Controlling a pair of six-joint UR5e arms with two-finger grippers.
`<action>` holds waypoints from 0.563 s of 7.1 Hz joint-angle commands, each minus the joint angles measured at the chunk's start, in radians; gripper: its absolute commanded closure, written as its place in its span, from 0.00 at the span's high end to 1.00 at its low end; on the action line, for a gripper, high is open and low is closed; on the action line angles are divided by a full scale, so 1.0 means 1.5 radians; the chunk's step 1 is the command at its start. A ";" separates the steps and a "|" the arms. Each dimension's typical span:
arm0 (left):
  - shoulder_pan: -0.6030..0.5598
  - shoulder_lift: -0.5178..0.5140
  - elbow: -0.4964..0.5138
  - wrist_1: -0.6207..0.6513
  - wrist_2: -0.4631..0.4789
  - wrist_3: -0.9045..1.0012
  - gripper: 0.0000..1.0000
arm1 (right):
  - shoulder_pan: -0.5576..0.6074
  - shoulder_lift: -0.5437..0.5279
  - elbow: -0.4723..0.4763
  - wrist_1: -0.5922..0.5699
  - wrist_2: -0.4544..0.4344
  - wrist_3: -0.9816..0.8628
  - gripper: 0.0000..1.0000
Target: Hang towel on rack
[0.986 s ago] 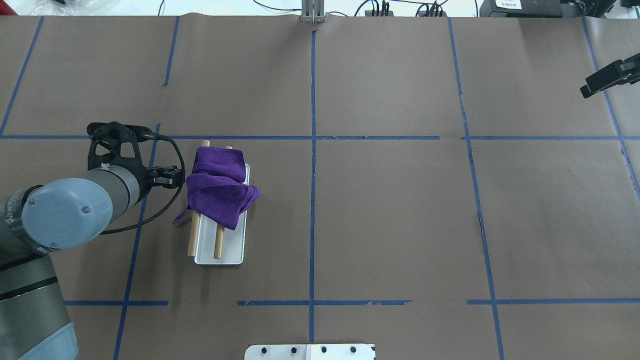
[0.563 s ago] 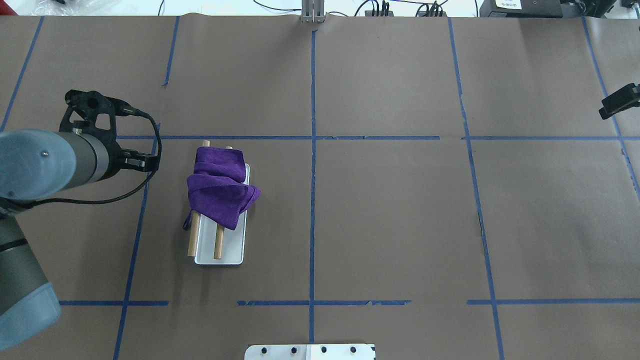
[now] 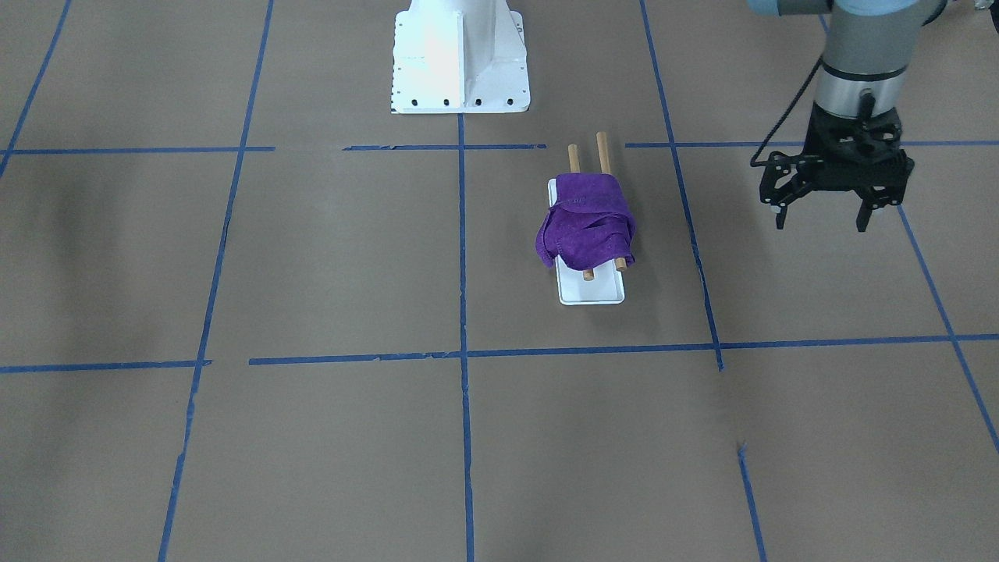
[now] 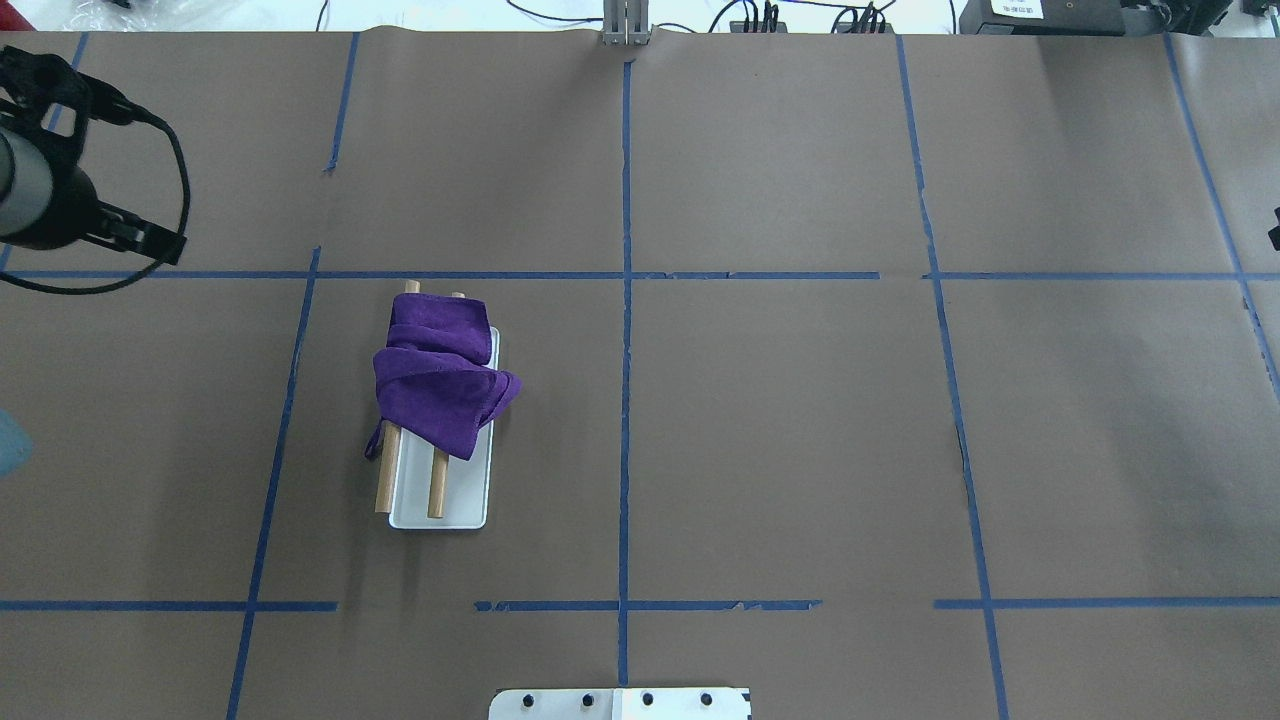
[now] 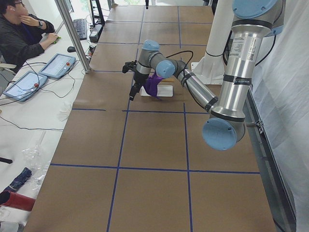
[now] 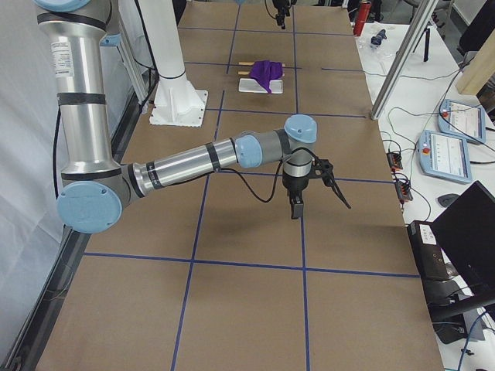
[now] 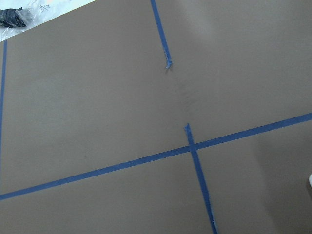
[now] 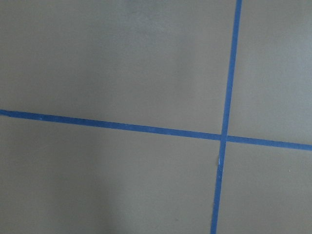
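Towel (image 3: 585, 222) draped on rack (image 3: 591, 290).
Our left gripper (image 3: 821, 222) hangs released, well apart from it; right gripper (image 6: 318, 202), likewise.

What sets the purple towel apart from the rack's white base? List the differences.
The towel is purple and bunched in folds; the base is white, flat and rectangular. The towel is draped over the dowels; the base lies beneath them on the table. Both are apart from the open left gripper.
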 commanded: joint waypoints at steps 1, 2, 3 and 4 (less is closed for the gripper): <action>-0.157 0.020 0.086 0.000 -0.154 0.173 1.00 | 0.091 -0.012 -0.068 0.001 0.099 -0.081 1.00; -0.225 0.047 0.121 0.000 -0.194 0.266 1.00 | 0.118 -0.015 -0.105 0.001 0.137 -0.128 1.00; -0.292 0.062 0.170 0.001 -0.244 0.335 1.00 | 0.126 -0.027 -0.121 0.001 0.152 -0.158 1.00; -0.328 0.086 0.205 0.001 -0.287 0.373 1.00 | 0.127 -0.032 -0.123 0.001 0.150 -0.158 1.00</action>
